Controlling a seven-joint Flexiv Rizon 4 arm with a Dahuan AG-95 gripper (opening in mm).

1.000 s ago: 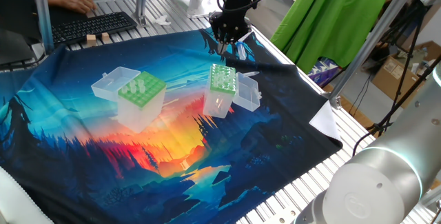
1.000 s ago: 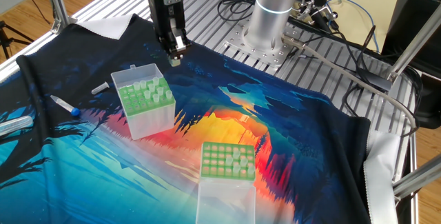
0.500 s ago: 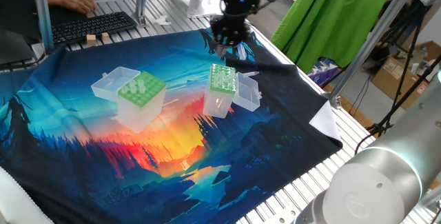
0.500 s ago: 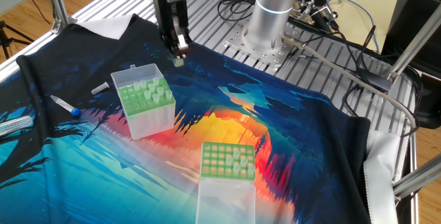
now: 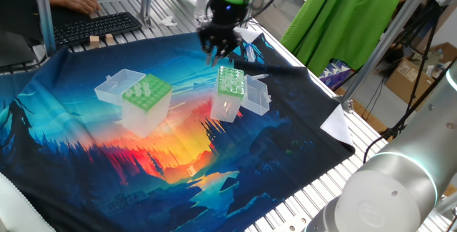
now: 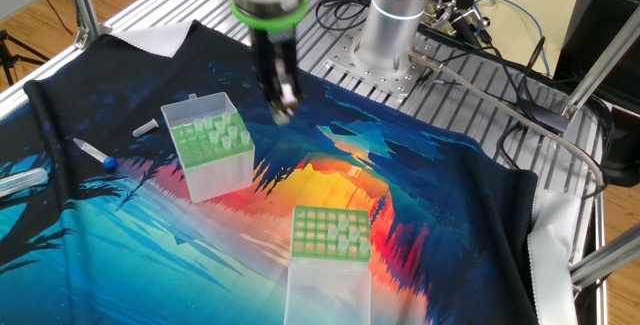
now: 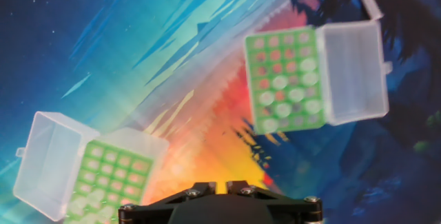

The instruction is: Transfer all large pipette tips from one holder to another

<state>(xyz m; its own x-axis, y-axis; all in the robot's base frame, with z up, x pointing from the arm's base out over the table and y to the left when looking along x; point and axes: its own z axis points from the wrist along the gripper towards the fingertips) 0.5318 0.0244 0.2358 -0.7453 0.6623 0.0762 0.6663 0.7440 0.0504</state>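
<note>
Gripper (image 6: pixel 284 115) held above the cloth (image 6: pixel 420 215) covering the bench (image 6: pixel 330 25), just past the far side of the narrower holder (image 6: pixel 211 150). Fingers blurred in both fixed views and hidden in the hand view; gap between them and any load cannot be told.

Narrower holder upright on the cloth, lid (image 6: pixel 195 110) hinged open, whitish large pipette tips (image 6: pixel 218 135) standing in its green top plate. In the hand view, same holder (image 7: pixel 286 79) at upper right, filled holes clustered along the plate's lower rows.

Wide-holed holder (image 6: pixel 330 233) standing well apart from the narrower holder, toward the cloth's near edge, lid (image 6: pixel 325 295) open flat in front. A few tips (image 6: pixel 349 227) visible at one side of its plate.

No brand, label or legible writing found on either holder, the gripper or the cloth.

Blue-capped tube (image 6: pixel 93 152) lying on the cloth beside the narrower holder.
</note>
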